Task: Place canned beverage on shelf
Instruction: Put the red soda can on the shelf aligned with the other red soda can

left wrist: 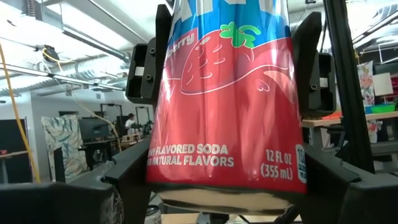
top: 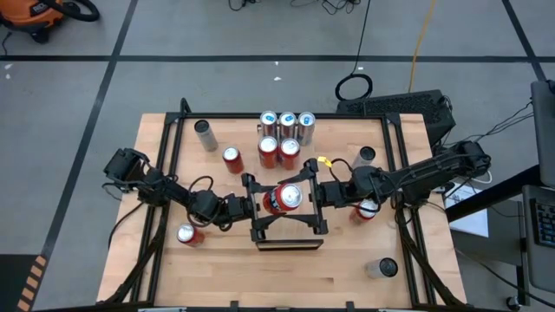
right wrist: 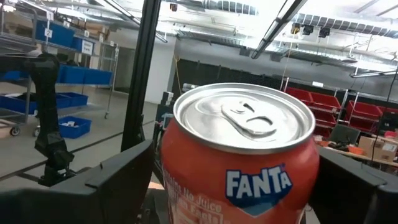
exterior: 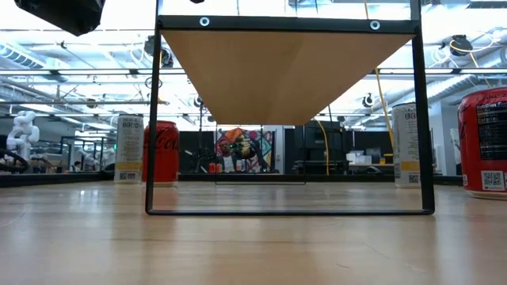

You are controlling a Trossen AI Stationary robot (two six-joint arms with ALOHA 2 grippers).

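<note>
The red strawberry soda can (top: 287,198) is tilted above the middle of the bench (top: 347,269), held over the black-framed shelf (top: 289,232). In the high view its silver lid faces up and to the right, and both tools meet at it from opposite sides.

The left tool (top: 257,204) holds the can's left side; its wrist view shows the can (left wrist: 230,99) filling the gap between two dark fingers (left wrist: 146,71), each pressed to the can's wall. The right tool (top: 314,194) is at the can's right side. In its wrist view the can (right wrist: 239,162) sits between its spread fingers (right wrist: 118,177), but whether they touch the can cannot be told.

From bench height the shelf (exterior: 285,71) shows as a pale wood panel on top of a thin black frame, with nothing standing under it.

On the far side of the bench is a cluster of cans (top: 284,139), three silver-topped ones behind two red ones. To their left stand another red can (top: 231,159) and a grey can (top: 205,135). A red can (top: 188,234) stands near the left arm, and a grey can (top: 382,268) stands near the right front corner.
</note>
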